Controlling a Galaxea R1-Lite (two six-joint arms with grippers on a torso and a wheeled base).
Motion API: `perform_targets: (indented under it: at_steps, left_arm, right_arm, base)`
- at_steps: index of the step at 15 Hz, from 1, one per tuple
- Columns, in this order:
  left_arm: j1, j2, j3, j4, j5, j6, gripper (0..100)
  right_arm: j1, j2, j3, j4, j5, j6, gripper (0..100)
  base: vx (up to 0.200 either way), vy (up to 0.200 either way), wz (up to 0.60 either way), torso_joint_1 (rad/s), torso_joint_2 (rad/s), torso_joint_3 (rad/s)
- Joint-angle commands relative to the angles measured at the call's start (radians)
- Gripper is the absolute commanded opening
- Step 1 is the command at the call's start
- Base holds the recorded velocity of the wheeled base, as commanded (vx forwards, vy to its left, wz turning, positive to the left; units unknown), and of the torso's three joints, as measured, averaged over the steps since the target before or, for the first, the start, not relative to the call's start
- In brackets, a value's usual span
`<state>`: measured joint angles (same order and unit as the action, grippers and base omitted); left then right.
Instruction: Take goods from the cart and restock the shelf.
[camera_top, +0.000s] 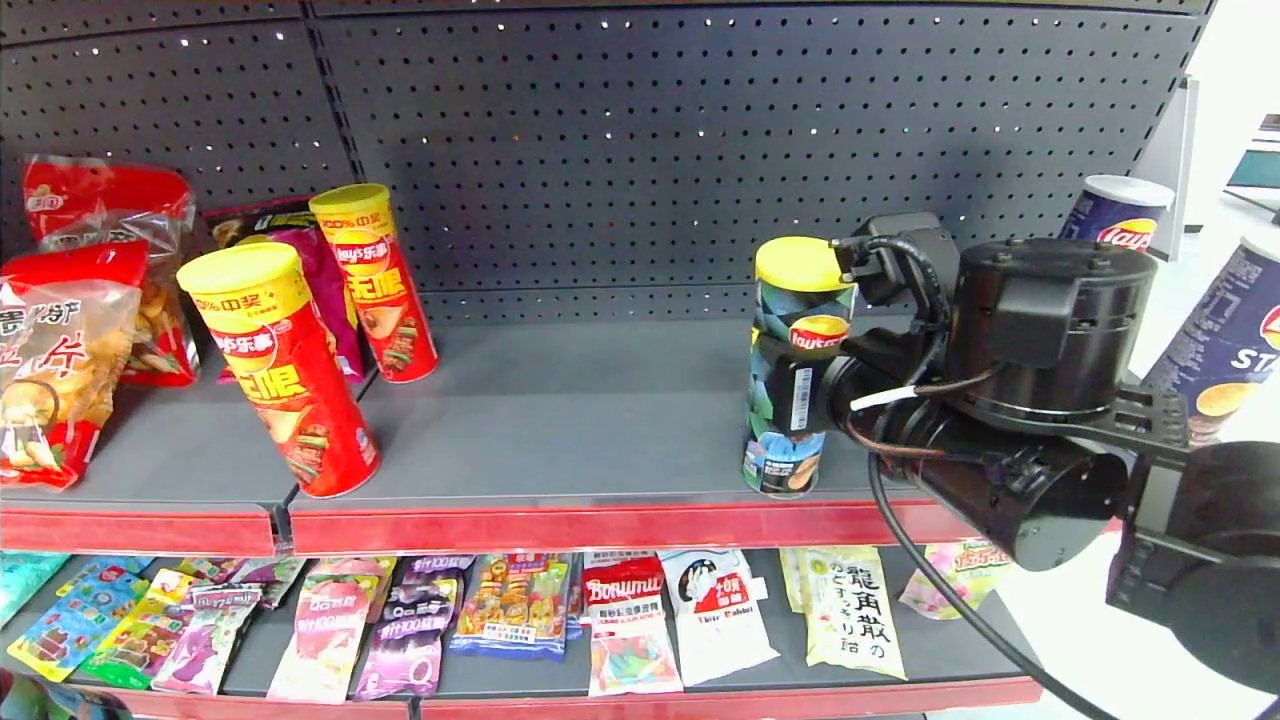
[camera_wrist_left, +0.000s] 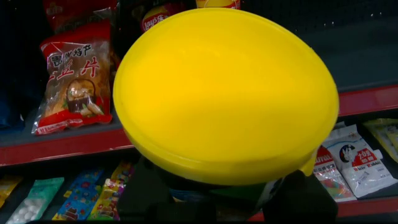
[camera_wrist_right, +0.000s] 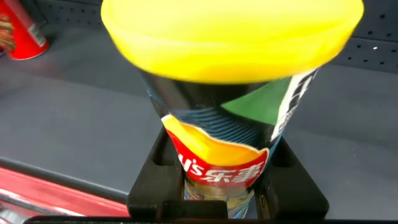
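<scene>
Right wrist view looks down on the right gripper (camera_wrist_right: 217, 186), which is closed on a dark green chip can (camera_wrist_right: 217, 118). One black finger presses on each side of the can's body, below its yellow lid (camera_wrist_right: 230, 37). The can stands upright between the fingers. Its base is at the grey upper shelf (camera_top: 600, 420), just behind the red front edge (camera_top: 600, 525); I cannot tell if the base touches the board.

The left gripper (camera_wrist_left: 221, 198) grips a second can (camera_wrist_left: 227, 93) with the same kind of yellow lid, and dark fingers show on both sides of its body under the lid.

Below the right gripper lies the lower shelf (camera_top: 500, 690) with a row of flat packets (camera_top: 620, 620). To the left of this gripper, well apart, stand two red cans (camera_top: 285, 380): the one near the front edge looks tilted, and the other is farther back. Beyond them, more to the left, are red snack bags (camera_top: 60, 330). To the right of the gripper, behind the arm, are two blue cans (camera_top: 1115, 215). Farthest behind the gripper is the dark perforated back wall (camera_top: 650, 150).
</scene>
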<state>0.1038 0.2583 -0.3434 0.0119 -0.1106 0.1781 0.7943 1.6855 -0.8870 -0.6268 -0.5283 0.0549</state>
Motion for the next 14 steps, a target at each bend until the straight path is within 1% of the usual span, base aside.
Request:
perform_targets:
  at_steps: [1, 3, 9, 12, 13, 14]
  left_arm:
    - [0.0, 0.001, 0.001, 0.0, 0.0, 0.0, 0]
    - [0.0, 0.001, 0.001, 0.0, 0.0, 0.0, 0]
    - [0.0, 0.001, 0.001, 0.0, 0.0, 0.0, 0]
    - [0.0, 0.001, 0.001, 0.0, 0.0, 0.0, 0]
    - [0.0, 0.001, 0.003, 0.0, 0.0, 0.0, 0]
    - [0.0, 0.001, 0.003, 0.0, 0.0, 0.0, 0]
  right_arm:
    - [0.005, -0.003, 0.002, -0.002, 0.001, 0.0, 0]
    - [-0.004, -0.006, 0.026, -0.002, 0.002, 0.0, 0]
    - [-0.009, -0.009, 0.033, -0.002, 0.001, -0.001, 0]
    - [-0.006, -0.003, 0.03, -0.002, -0.027, 0.002, 0]
    - [-0.007, -0.003, 0.031, -0.002, -0.027, 0.002, 100]
    - [-0.007, -0.006, 0.031, -0.002, -0.027, 0.002, 100]
  base:
    - [0.0, 0.0, 0.0, 0.0, 0.0, 0.0]
    - [0.0, 0.0, 0.0, 0.0, 0.0, 0.0]
    - [0.0, 0.0, 0.0, 0.0, 0.0, 0.0]
    - [0.0, 0.0, 0.0, 0.0, 0.0, 0.0]
    - [0.0, 0.0, 0.0, 0.0, 0.0, 0.0]
    - [0.0, 0.0, 0.0, 0.0, 0.0, 0.0]
